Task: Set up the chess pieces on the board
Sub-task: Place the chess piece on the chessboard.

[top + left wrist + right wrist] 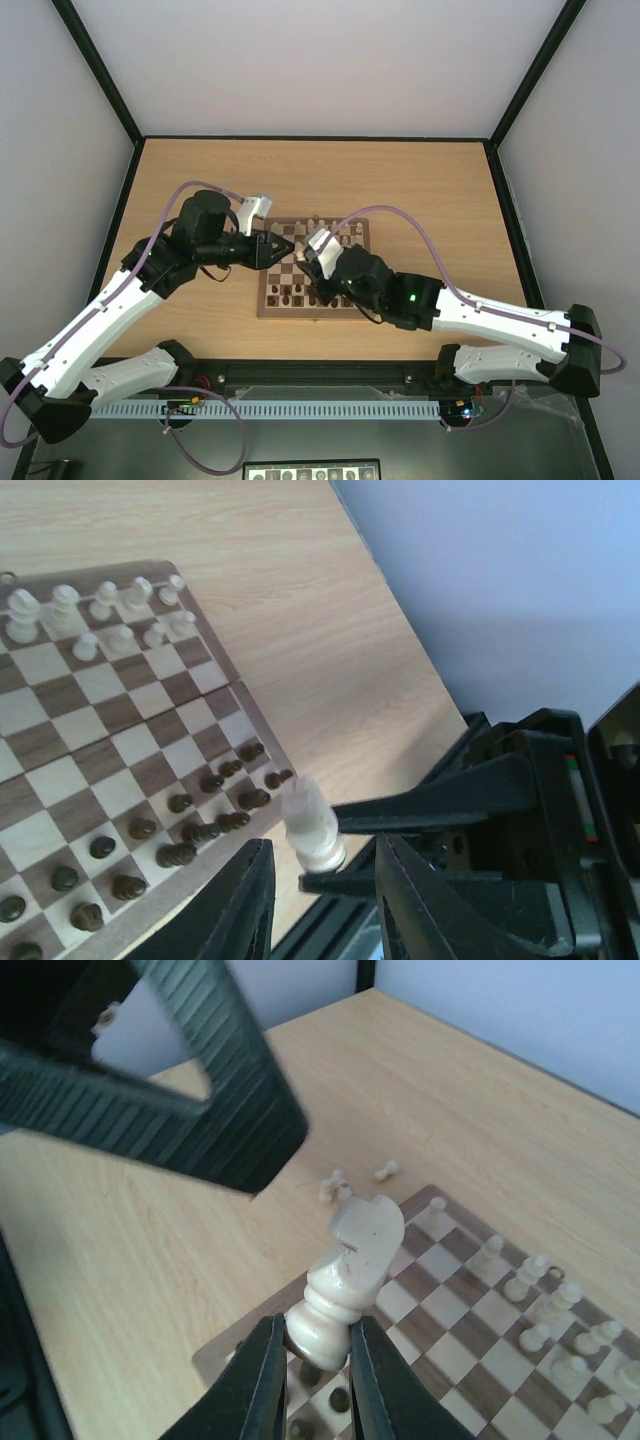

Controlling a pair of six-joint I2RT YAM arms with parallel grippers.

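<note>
Light wooden table (420, 180), white walls all round. The board (300, 313) sits mid-table, just ahead of both arms. I see my left gripper (283, 246) at the board's left side, jaws spread around nothing. My right gripper (318, 1345) hangs over the board, pinching a pale knight (355, 1260) by its base. Pale chess pieces (545, 1305) stand along the far edge and dark chessmen (205, 830) along the near one. Three stray pale pieces (334, 1186) lie just off the board.
</note>
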